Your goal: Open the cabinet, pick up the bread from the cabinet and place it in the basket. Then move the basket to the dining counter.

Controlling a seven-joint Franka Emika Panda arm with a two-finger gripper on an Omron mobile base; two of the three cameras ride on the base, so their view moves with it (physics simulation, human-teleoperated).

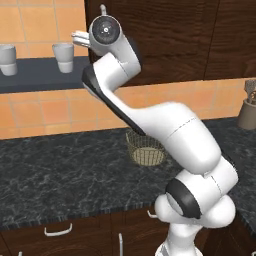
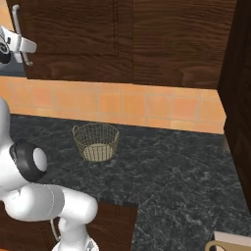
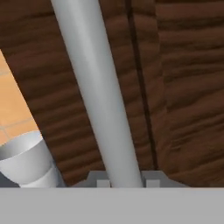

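Observation:
The dark brown cabinet [image 2: 98, 34] hangs above the worktop with its door closed. Its silver bar handle [image 3: 96, 87] runs up between my fingers, which press against it on both sides. My gripper [image 3: 126, 183] is shut on that handle, at the door's left edge [image 2: 25, 53], high on the wall [image 1: 80, 37]. The wire mesh basket [image 1: 146, 150] stands on the black worktop below, partly behind my arm, and looks empty [image 2: 96, 142]. The bread is hidden. The dining counter is out of view.
Two pale cups [image 1: 63, 56] stand on a dark shelf left of the cabinet; one of them [image 3: 24, 162] is close to my hand. A utensil holder [image 1: 247, 112] sits at the right. A tall dark cabinet side [image 2: 240, 98] bounds the black granite worktop [image 1: 60, 165].

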